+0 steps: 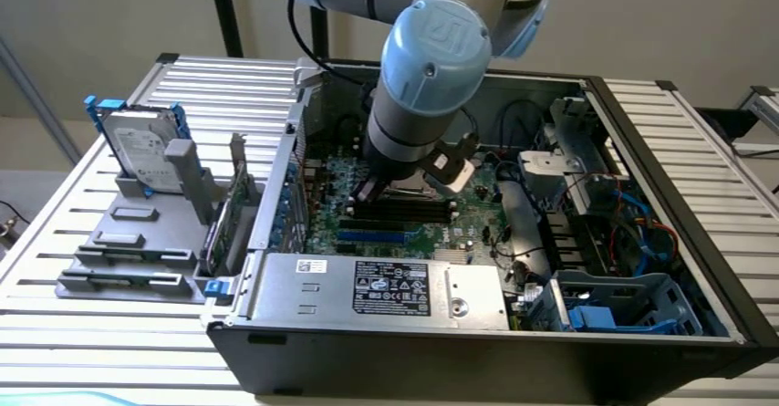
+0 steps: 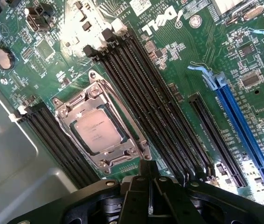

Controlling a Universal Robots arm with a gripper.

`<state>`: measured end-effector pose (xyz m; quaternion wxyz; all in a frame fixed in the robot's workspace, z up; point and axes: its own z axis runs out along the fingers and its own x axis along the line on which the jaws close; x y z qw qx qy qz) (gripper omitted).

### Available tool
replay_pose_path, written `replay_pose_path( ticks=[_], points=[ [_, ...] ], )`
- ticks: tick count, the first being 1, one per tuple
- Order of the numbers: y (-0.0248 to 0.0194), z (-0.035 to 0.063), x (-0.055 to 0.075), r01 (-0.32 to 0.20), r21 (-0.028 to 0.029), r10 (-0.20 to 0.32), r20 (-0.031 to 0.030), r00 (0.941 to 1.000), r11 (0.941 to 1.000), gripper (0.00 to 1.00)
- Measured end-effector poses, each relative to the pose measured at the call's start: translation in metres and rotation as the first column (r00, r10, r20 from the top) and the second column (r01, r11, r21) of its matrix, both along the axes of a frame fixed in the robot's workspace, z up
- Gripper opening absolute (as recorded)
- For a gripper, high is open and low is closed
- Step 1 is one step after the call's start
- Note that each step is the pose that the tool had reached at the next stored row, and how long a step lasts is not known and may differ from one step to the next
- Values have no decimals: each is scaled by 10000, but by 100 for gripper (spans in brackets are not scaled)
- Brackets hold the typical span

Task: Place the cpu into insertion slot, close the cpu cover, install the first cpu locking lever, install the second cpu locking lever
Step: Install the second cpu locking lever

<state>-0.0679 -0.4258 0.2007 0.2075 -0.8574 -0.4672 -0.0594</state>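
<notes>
- The open computer case point(image 1: 681, 333) lies on its side on a slatted metal table point(image 1: 73, 333), its inside facing up.
- The robot arm point(image 1: 426, 78) reaches down from above into the middle of the case, over the green circuit board point(image 2: 178, 70).
- A grey labelled power-supply box point(image 1: 378, 287) sits along the case's near edge, towards the exterior view's left.
- On the table at the exterior view's left, outside the case, a hard drive point(image 1: 134, 141) stands in a grey holder point(image 1: 134, 242).
- Long black memory slots point(image 2: 155, 116) run on both sides of the socket; blue expansion slots point(image 2: 244, 126) lie further across the board.
- The gripper point(image 2: 149, 186) hangs just above the board, close beside one corner of the socket; its jaws are pressed together and hold nothing.
- The insertion slot point(image 2: 64, 109) shows its silvery rim between the two banks of memory slots.
- The cpu cover point(image 2: 122, 116) lies flat over the slot, framing the chip.
- The cpu point(image 2: 97, 130) sits in the slot, silvery face up, seen through the cover's window.
</notes>
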Motion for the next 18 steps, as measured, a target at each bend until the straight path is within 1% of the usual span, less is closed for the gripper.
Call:
replay_pose_path(
  ticks=[12,18],
  points=[
    [29,-96,-22,0,0,0,0,10000,10000,11],
    [60,-126,-31,0,1,0,0,10000,10000,11]
  ],
)
